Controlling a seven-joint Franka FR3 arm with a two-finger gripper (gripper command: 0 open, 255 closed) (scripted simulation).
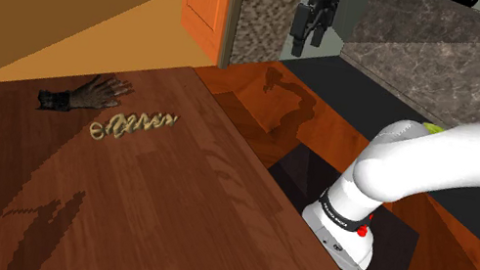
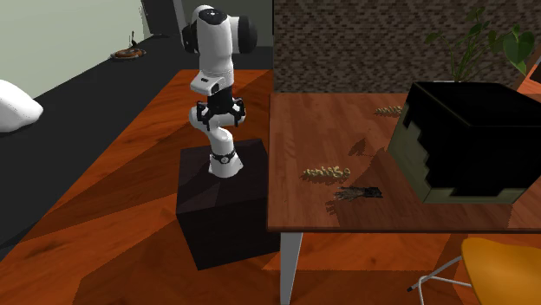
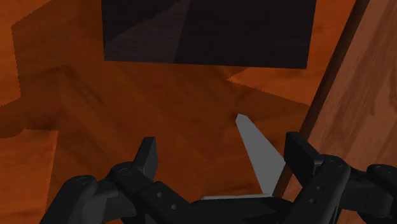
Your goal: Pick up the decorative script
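- Two black fingers (image 3: 147,154) of the gripper (image 3: 222,145) stand well apart in the wrist view: the claw is open, and the orange-brown floor (image 3: 127,102) shows through the gap.
- One script (image 1: 134,125), a tan cursive piece, lies flat on the wooden table (image 1: 175,218). In the shoulder view it sits toward the table's left part, well apart from the gripper (image 1: 305,40).
- Just beside the script, on its upper left in the shoulder view, lies a dark hand shape (image 1: 86,95) with its fingers spread. The two are close, but I cannot tell if they touch.
- From the second exterior view the script (image 2: 325,173) lies near the table's (image 2: 295,130) front edge, with the hand shape (image 2: 358,192) nearer that edge still.
- On the second exterior view's right a black box (image 2: 464,139) stands on the table, with a green plant (image 2: 485,39) rising behind it. A small tan object (image 2: 387,110) lies further back on the table, by the box.
- The white arm (image 2: 217,52) rises from its black stand (image 2: 225,208) beside the table, folded over itself, and the gripper (image 2: 220,115) hangs above the floor, pointing down, off to the side of the table.
- In the wrist view the stand (image 3: 210,32) shows beyond the fingers, and a grey table leg (image 3: 261,153) and the table's edge (image 3: 362,95) lie by one finger.
- An orange chair (image 2: 503,269) stands at the table's near corner in the second exterior view.
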